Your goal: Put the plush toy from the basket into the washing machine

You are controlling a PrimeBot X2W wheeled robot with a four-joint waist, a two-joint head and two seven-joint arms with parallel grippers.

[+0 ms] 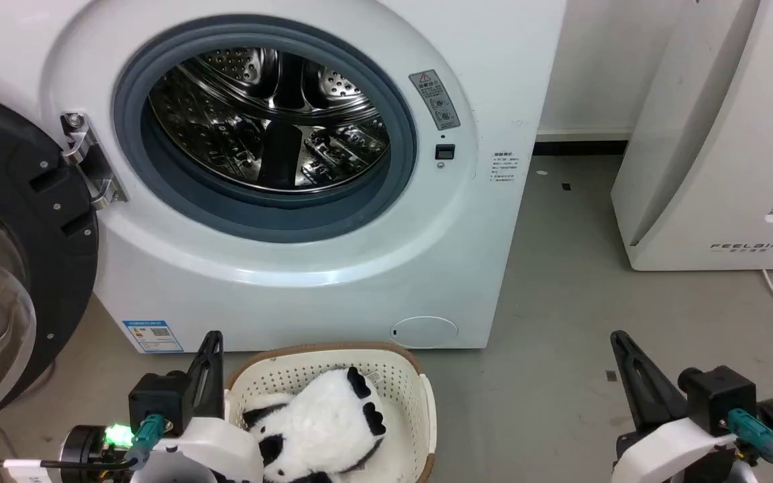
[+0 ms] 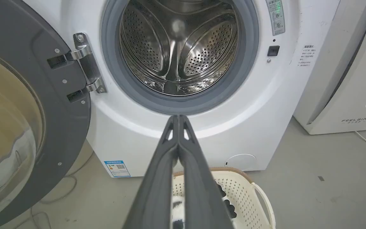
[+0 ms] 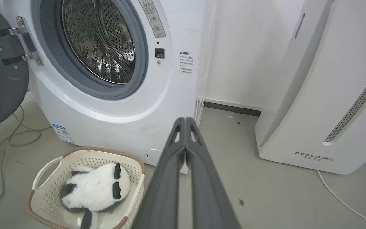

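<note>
The plush toy (image 1: pixel 333 416) lies in the basket (image 1: pixel 333 349), which sits on the floor (image 1: pixel 561 302) just in front of the washing machine (image 1: pixel 292 261). The machine's door (image 1: pixel 17 201) is swung open to the left and its drum (image 1: pixel 266 121) is bare. The head view takes in both arms: the left gripper (image 1: pixel 213 342) by the basket's left rim and the right gripper (image 1: pixel 621 343) well off to the right. Each is clenched on nothing. The left wrist view confirms its fingers (image 2: pixel 170 149) are pressed together, and they cover most of the toy. The right wrist view, its own fingers (image 3: pixel 176 149) likewise closed, gives the clearest look at the toy (image 3: pixel 97 187) and at cables (image 3: pixel 8 140) trailing beside the machine.
</note>
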